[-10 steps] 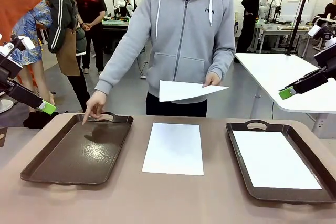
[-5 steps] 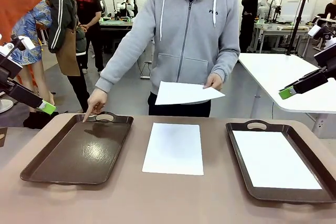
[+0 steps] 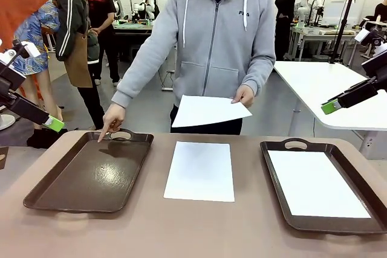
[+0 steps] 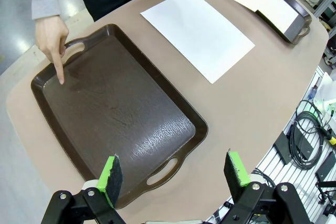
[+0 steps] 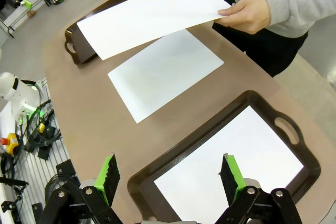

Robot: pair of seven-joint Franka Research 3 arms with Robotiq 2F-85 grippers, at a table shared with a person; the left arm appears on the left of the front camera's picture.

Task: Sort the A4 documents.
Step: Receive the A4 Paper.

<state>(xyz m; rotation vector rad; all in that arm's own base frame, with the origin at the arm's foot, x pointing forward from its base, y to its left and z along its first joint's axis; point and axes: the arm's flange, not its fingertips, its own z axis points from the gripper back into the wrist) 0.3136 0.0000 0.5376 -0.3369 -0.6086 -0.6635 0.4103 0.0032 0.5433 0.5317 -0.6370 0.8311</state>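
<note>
Left gripper: jaws spread wide, nothing held, at the bottom edge of the left wrist view over the empty tray.
Right gripper: equally wide, empty, above the other tray.
A4 documents: one flat on the table, centre frame between the trays; second sheet inside the lower-right tray; third sheet held in the person's hand.
Pointing hand: fingertip on the empty tray's far corner.

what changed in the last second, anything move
The held sheet drifted slightly down and toward picture left, still gripped by the person's hand. The other hand still points at the left tray near its far corner. The sheet on the table, the right tray with its sheet, and the open left gripper and right gripper stayed put.
</note>
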